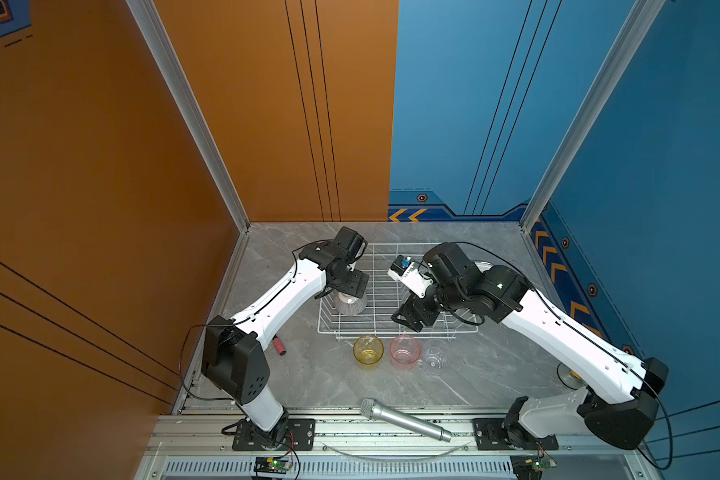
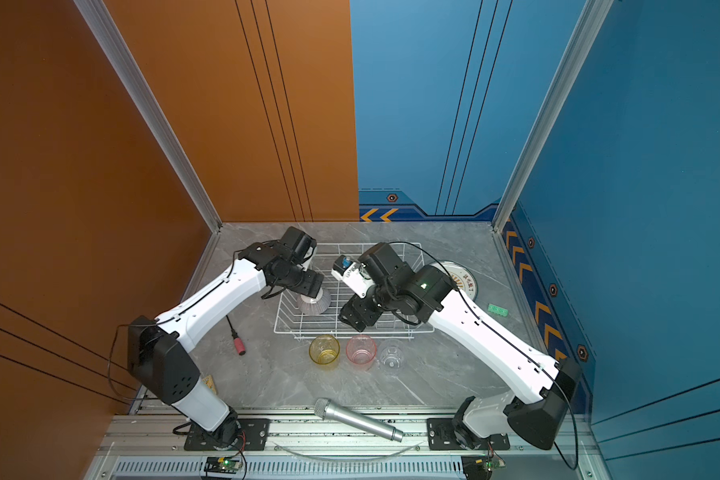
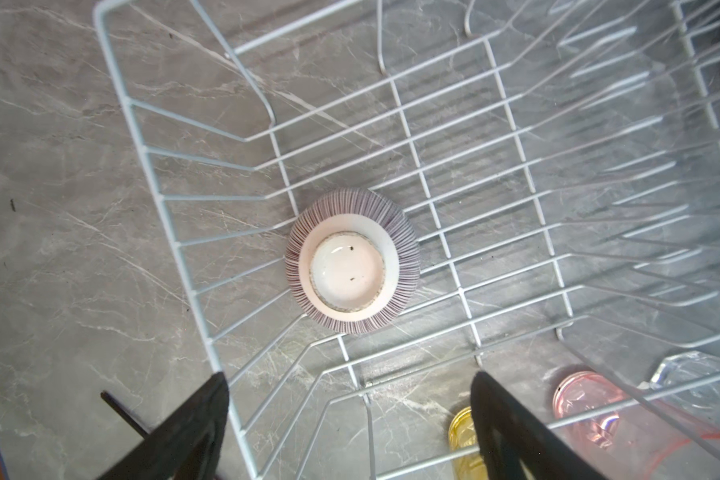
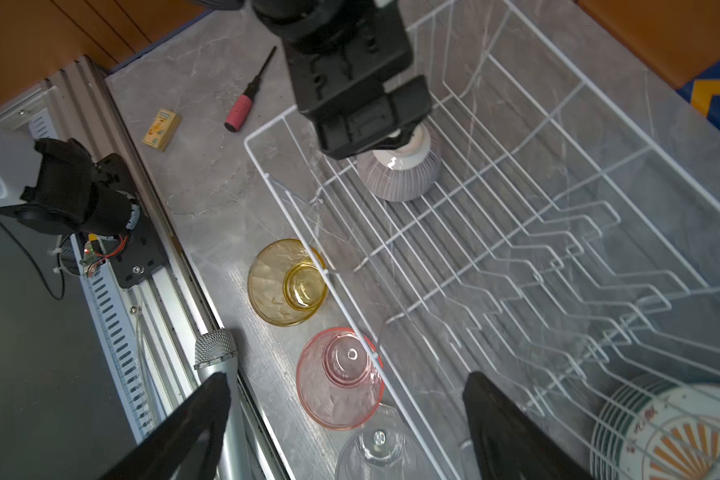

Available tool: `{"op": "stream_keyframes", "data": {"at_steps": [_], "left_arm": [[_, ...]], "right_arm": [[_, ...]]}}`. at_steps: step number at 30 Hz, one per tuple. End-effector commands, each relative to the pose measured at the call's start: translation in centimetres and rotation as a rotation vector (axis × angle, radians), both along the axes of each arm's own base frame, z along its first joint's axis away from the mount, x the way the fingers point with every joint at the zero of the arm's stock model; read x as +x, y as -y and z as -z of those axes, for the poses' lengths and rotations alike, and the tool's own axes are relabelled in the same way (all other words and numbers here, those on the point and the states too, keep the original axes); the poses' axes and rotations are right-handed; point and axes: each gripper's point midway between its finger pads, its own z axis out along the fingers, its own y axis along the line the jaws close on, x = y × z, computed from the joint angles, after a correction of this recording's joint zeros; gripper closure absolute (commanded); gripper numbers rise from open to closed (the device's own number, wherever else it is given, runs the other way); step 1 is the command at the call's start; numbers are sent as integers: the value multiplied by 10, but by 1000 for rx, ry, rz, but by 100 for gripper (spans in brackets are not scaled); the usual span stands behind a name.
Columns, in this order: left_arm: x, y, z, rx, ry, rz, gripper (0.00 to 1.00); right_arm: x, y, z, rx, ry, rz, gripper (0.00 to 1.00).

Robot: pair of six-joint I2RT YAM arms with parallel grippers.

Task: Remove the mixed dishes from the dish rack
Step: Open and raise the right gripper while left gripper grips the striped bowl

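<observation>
Dish rack (image 1: 385, 266) is sitting at ctr of the grey table (image 1: 308, 386), w/ its long front rim facing the arm bases.

L gripper (image 3: 350, 415) is hanging over the rack's left end, pointing down, directly above the striped bowl (image 3: 350, 262). Its jaws are standing wide apart and gripping nothing. In the R wrist view its tips are sitting close to the bowl's foot; contact cannot be told.

R gripper (image 4: 348, 382) is hovering over the rack's front rim, right of ctr. Its jaws are spread wide, w/ nothing btwn them.

Plate stack (image 2: 464, 282) is lying flat on the table just beside the rack's right end, outside it, partly under the R arm. The top plate is showing an orange pattern.

Microphone (image 1: 404, 417) is lying at the table's front edge, well apart from the rack.

The bowl is resting upside down on the rack floor near the left end, white foot up.

Yellow tumbler (image 1: 368, 350), pink tumbler (image 1: 405, 352) and clear tumbler (image 1: 435, 353) are sitting in a row on the table just in front of the rack, in that order left to right.

Red-handled screwdriver (image 2: 235, 336) is lying on the table left of the rack.
</observation>
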Motion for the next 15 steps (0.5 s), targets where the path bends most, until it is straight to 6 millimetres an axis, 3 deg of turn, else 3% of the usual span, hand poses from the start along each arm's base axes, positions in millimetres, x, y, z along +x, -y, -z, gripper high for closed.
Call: {"op": "stream_keyframes", "data": {"at_steps": [1,6,15], "left_arm": [[-7,-3,13,60,-72,5,23],[-1,1,26,63,-106,-14,17],[14,-8,48,75,-155,-67,23]], "right_arm": [[9,6,-7,134,-24,86,11],[14,25,-7,199,-29,145,11],[18,41,-3,246,-36,199,11]]}}
